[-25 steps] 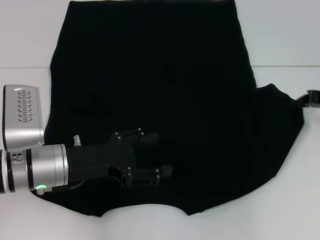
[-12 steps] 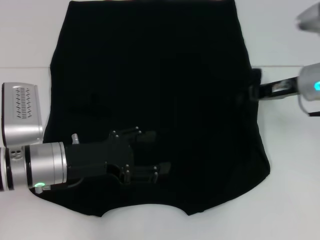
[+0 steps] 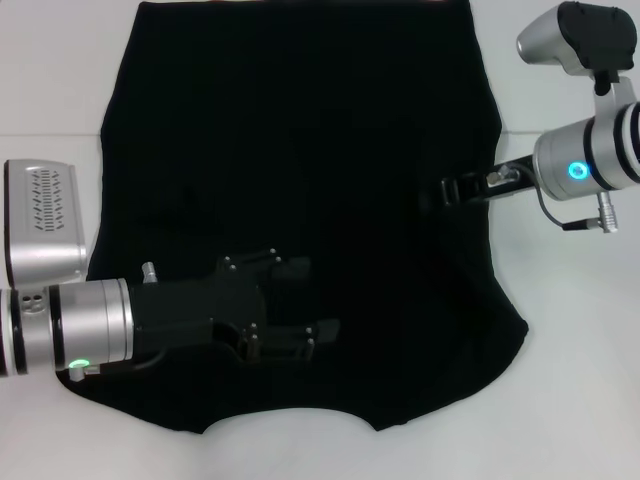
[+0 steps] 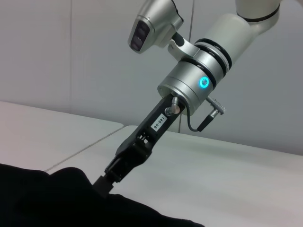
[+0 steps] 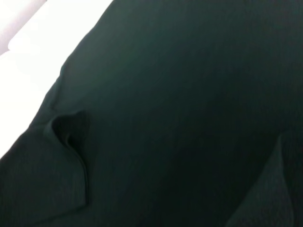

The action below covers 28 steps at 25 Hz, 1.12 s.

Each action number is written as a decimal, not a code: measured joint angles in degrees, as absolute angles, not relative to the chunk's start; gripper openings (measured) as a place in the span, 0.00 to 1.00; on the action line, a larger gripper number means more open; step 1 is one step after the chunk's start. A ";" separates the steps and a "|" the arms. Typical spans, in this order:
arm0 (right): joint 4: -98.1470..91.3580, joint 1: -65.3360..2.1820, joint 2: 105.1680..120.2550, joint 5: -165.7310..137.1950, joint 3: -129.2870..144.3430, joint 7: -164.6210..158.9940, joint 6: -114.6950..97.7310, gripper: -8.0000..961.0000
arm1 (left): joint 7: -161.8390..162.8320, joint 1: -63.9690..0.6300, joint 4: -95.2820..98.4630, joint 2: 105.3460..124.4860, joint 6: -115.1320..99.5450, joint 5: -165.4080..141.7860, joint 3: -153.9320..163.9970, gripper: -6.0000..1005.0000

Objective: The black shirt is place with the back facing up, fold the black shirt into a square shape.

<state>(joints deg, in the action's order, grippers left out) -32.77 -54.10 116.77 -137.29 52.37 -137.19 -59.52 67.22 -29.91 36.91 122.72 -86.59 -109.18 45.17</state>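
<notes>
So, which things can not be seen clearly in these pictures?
- Right gripper: in the head view its tip merges with the black shirt; in the left wrist view the cloth hides only its fingertips. Whether it holds cloth cannot be told.
- Shirt's far edge: cut off by the head view's top border.
- White lettering: none visible in any view.
- Left gripper: black on black in the head view, so contact with the cloth is unclear.

Silver arms; black claws; green and blue indicator lights
</notes>
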 joint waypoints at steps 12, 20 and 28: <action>-33.34 -54.14 117.11 -135.45 51.82 -137.48 -56.22 0.25 | 67.24 -29.86 36.90 122.56 -86.26 -109.16 45.18 0.86; -34.67 -50.48 115.74 -127.40 51.13 -131.70 -61.00 0.61 | 77.32 -29.05 37.29 120.74 -87.04 -109.53 41.67 0.86; -34.27 -44.35 116.23 -115.57 50.97 -118.40 -66.93 0.79 | 83.71 -23.66 44.13 118.13 -94.50 -115.17 29.93 0.86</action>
